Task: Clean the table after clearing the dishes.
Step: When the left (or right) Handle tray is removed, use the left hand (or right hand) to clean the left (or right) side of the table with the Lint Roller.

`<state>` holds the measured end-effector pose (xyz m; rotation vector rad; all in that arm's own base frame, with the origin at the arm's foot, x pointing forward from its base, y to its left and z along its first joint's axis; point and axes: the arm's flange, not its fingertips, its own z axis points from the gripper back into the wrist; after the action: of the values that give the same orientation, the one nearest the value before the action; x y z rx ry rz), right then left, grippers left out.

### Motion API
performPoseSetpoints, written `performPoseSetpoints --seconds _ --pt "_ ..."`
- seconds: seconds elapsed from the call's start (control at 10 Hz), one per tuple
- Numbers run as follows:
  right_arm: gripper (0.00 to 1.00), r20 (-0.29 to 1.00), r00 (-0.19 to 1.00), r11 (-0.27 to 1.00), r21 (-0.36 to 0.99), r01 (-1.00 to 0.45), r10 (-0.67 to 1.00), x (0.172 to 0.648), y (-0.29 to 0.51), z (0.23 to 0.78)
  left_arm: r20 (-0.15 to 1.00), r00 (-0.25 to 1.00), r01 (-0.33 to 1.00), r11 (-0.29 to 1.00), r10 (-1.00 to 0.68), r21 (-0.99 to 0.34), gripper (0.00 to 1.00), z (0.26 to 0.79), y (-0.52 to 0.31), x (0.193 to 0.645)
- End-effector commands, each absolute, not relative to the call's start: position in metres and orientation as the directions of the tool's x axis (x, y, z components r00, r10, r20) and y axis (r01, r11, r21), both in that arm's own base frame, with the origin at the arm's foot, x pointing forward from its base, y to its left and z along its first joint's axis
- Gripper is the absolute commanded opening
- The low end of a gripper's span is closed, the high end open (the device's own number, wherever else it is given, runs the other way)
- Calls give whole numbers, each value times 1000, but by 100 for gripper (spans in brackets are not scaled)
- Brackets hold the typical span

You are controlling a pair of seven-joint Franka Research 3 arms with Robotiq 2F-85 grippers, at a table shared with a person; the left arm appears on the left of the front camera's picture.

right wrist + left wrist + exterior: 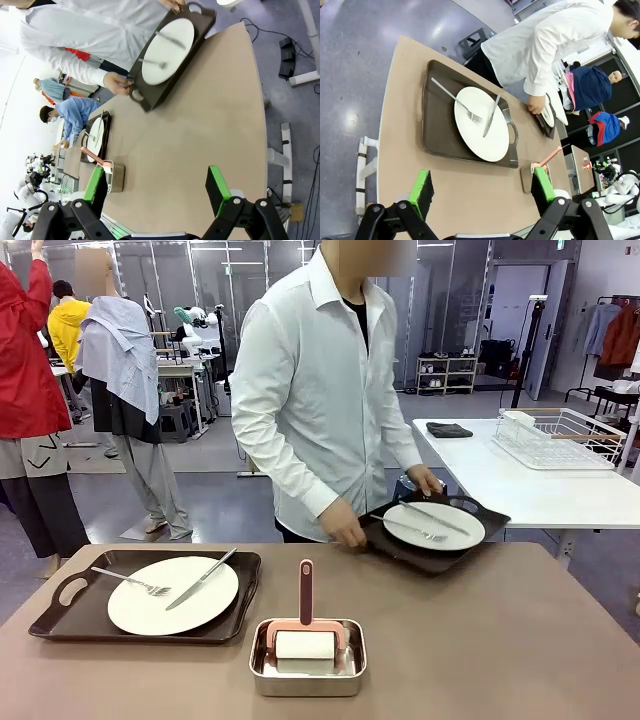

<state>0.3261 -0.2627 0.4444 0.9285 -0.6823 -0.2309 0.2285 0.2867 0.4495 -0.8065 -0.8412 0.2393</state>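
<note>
- A wide workroom lies behind, with a white side table (520, 490) and its wire rack (560, 437) off past the far right corner
- The table (520, 640) you are to clean is a matte brown top, and it is not yet cleared
- The near tray (60, 615) sits flat on its left side, carrying a white plate (172, 595) with a fork (130, 583) and a knife (202, 578) lying loose on it
- Judge that load as stiff but fragile and slippery: the plate can slide and the cutlery can roll, so take the tray by its cut-out end handle and keep it level
- The far tray (435, 558), with the second plate (433, 525), is at the far edge in the person's hands (345, 532), one at each end, so leave it to them
- A pink-handled roller (306, 625) rests in a small steel tray (306, 677) at the near middle; it looks light, and the raised handle is the place to pinch
- Your left gripper (482, 187) hangs near the table's edge, jaws spread wide with nothing between them
- Your right gripper (156, 187) is likewise spread and empty over bare tabletop
</note>
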Motion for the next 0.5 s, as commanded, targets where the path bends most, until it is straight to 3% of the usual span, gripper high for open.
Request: performPoseSetpoints --seconds 0.0,0.1,0.4 --pt "100 458 759 591 797 -122 -462 325 -262 444 591 646 143 684 483 -715 100 448 291 229" --pt "100 440 769 593 799 -101 -463 326 -263 444 591 646 143 684 483 -715 100 448 291 229" --pt "100 583 806 715 606 -349 -101 398 -163 508 591 646 143 684 483 -715 100 448 291 229"
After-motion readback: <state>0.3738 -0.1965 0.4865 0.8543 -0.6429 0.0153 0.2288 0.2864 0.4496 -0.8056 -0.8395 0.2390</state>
